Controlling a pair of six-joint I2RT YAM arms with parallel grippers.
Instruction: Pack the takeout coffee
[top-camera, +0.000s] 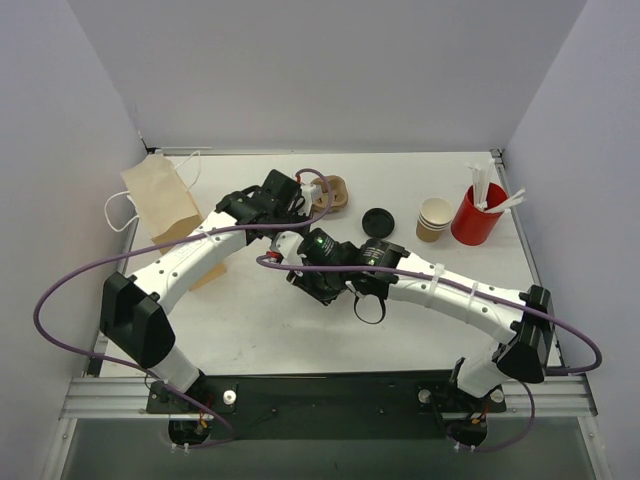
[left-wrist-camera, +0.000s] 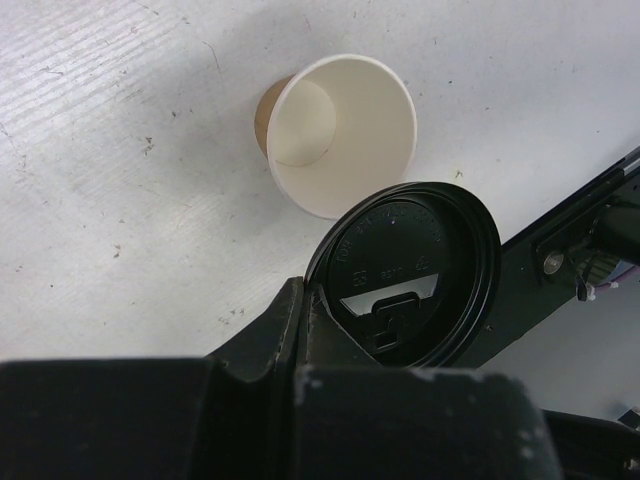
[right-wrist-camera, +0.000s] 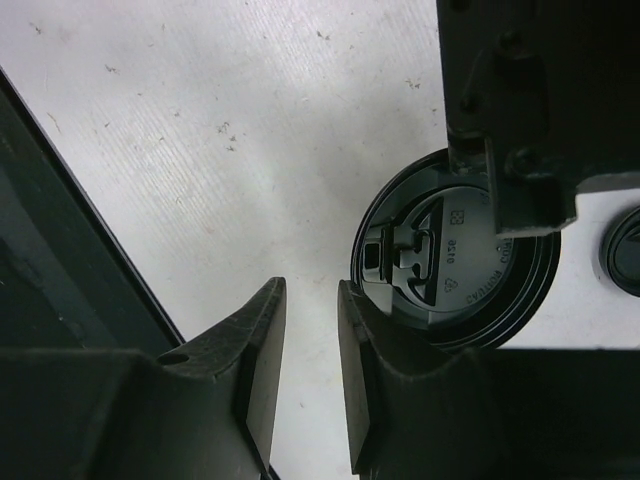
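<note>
A paper bag (top-camera: 160, 195) lies at the tabletop's (top-camera: 250, 330) far-left corner. A brown cup (top-camera: 337, 192) carrier lies near the far edge's middle. To its right come a loose lid (top-camera: 378, 220), a cup stack (top-camera: 434, 219) and a stick-filled cup (top-camera: 478, 213) by the right edge.

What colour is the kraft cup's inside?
The kraft cup is white inside; the left wrist view shows it best.

We've got a paper cup (left-wrist-camera: 340, 135), matt tan outside, smooth white within; the black plastic lid (left-wrist-camera: 400, 260) shines glossy; the white counter (left-wrist-camera: 100, 200) looks matt, scuffed, faintly ridged.
</note>
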